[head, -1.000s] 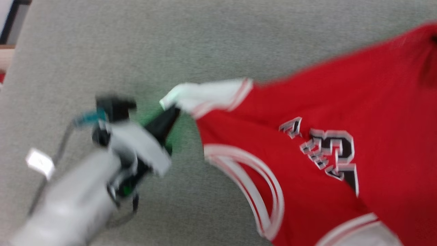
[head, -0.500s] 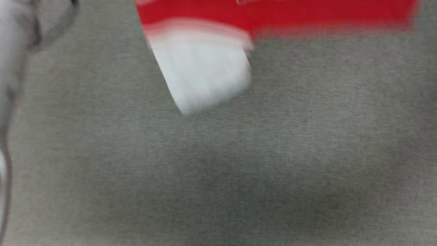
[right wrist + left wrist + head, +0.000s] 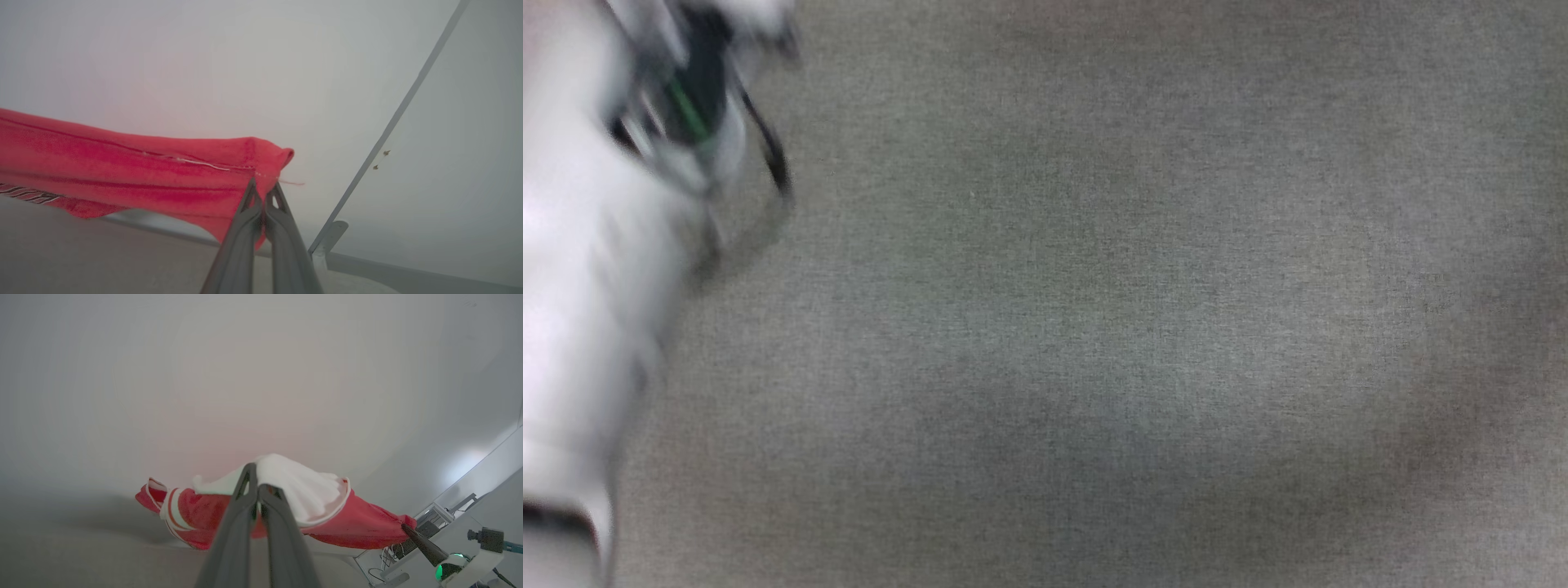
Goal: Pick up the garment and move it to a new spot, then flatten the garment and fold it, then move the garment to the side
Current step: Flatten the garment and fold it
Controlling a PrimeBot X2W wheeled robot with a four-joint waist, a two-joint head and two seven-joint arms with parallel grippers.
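The garment (image 3: 363, 528), a red jersey with white-and-red striped trim, hangs stretched in the air between my two grippers. In the left wrist view my left gripper (image 3: 256, 486) is shut on its white sleeve piece (image 3: 306, 488). The right gripper (image 3: 406, 528) grips the far red end at the lower right of that view. In the right wrist view my right gripper (image 3: 264, 191) is shut on a red hem corner of the garment (image 3: 122, 171), whose lettering barely shows at the left edge. My blurred left forearm (image 3: 580, 286) runs up the left side of the head view.
A grey fabric surface (image 3: 1094, 327) lies below. Behind the garment is a pale wall (image 3: 245, 375). A pale metal rail (image 3: 392, 122) slants up at the right of the right wrist view. Cables and equipment (image 3: 392, 555) sit low at the right in the left wrist view.
The head camera has swung, so the jersey has slid up and out of its picture. The left arm now shows at the left edge instead of the lower left.
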